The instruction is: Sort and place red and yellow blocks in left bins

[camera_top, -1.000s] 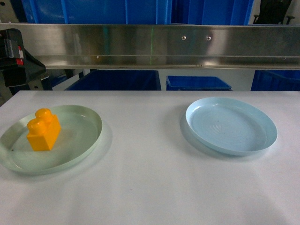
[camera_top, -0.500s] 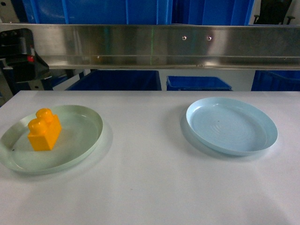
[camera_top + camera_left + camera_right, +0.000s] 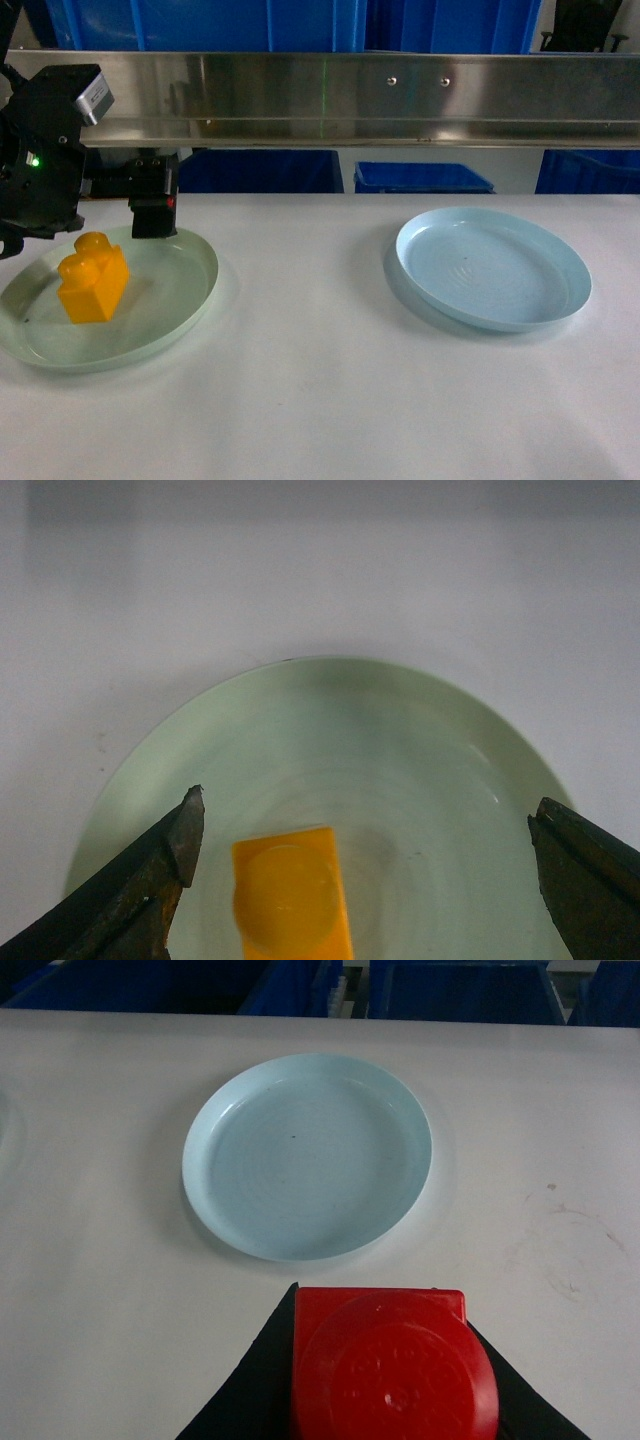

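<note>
From the head camera I could see only part of my left hand: the black arm sat at the far left, cut by the frame edge, with one finger hanging at the far rim of the green plate. The left wrist camera showed both dark fingers spread wide apart over that plate, holding nothing, their tips in view. The yellow block stood on the left part of the green plate; in the wrist view only its far end showed, lying between the fingers but nearer the left one, touching neither.

My right hand was out of the head view altogether. In the right wrist camera the red block filled the near bottom, pinched between the black fingers, hiding their tips, with the blue plate on the counter beyond it.

A second before, the left arm had been only a dark shape at the far left edge; by this moment it had come in over the green plate. The yellow block and both plates had not shifted.
</note>
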You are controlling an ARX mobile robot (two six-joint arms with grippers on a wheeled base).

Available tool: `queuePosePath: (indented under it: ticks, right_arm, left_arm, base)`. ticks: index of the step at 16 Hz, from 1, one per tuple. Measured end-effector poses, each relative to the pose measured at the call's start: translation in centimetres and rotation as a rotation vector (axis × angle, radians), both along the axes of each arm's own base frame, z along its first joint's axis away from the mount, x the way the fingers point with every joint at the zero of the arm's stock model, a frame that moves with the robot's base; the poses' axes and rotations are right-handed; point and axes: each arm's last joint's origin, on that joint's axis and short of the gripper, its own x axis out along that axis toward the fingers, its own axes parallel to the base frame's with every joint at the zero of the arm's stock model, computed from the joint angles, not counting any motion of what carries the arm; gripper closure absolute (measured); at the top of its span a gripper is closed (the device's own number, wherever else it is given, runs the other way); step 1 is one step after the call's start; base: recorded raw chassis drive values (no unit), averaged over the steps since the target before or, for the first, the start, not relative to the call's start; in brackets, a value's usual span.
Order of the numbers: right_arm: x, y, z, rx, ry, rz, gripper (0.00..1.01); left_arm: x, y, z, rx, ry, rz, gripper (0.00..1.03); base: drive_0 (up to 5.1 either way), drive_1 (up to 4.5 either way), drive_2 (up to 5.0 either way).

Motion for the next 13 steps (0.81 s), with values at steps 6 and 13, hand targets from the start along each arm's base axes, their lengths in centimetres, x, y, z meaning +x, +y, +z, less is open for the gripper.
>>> queuePosePath:
  ticks: [6,13]
  right_arm:
    - [0.0,0.0,0.0,0.0,0.0,0.0,0.74]
    - [0.0,0.0,0.0,0.0,0.0,0.0,0.74]
  left_arm:
    - [0.3,0.2,-1.7,0.037,0.036,0.025,0.05]
    - [0.3,1.3,-4.0,0.078,0.101,0.045,0.39]
  base:
    - [0.0,0.0,0.0]
    - [0.0,0.0,0.0]
